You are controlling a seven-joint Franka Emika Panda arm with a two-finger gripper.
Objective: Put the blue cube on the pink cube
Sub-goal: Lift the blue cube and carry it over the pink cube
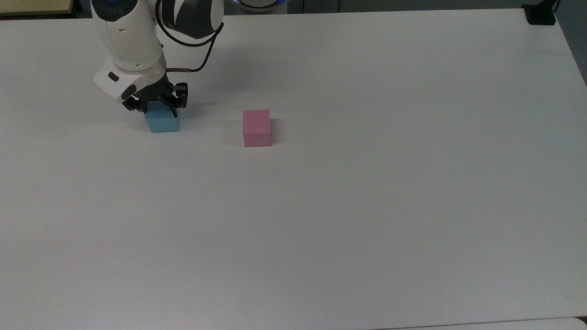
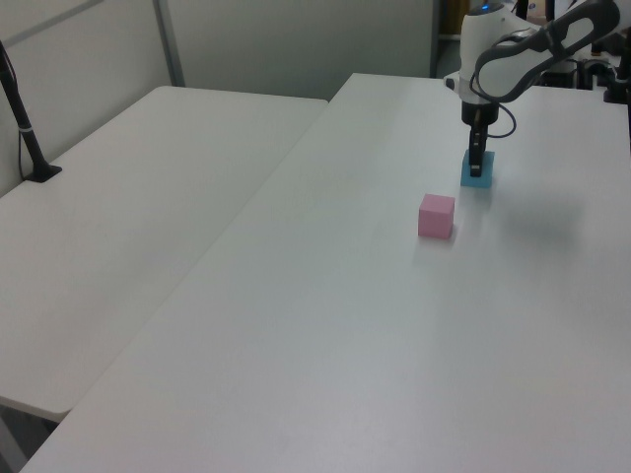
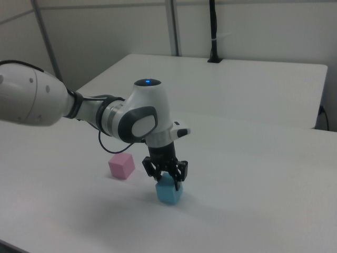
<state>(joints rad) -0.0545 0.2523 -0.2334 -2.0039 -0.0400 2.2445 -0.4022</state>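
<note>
blue cube (image 1: 162, 122): light sky-blue, matte, plain faces, sitting flat on the white table (image 1: 367, 206), upper-left area in the top view. Its top is partly covered from above. pink cube (image 1: 257, 128): pale pink, matte, same size, flat on the table, square to its edges, at about 3 o'clock from the blue one in the top view. The two are near each other, not touching.

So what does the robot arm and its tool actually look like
The arm has glossy white rounded shells with dark grey joint sections, and a small blue light glows on top of the wrist housing. A thin black cable loops from the arm down to the wrist. The tool is black, with two short fingers under a white flange that carries a small dark oval marking.
</note>
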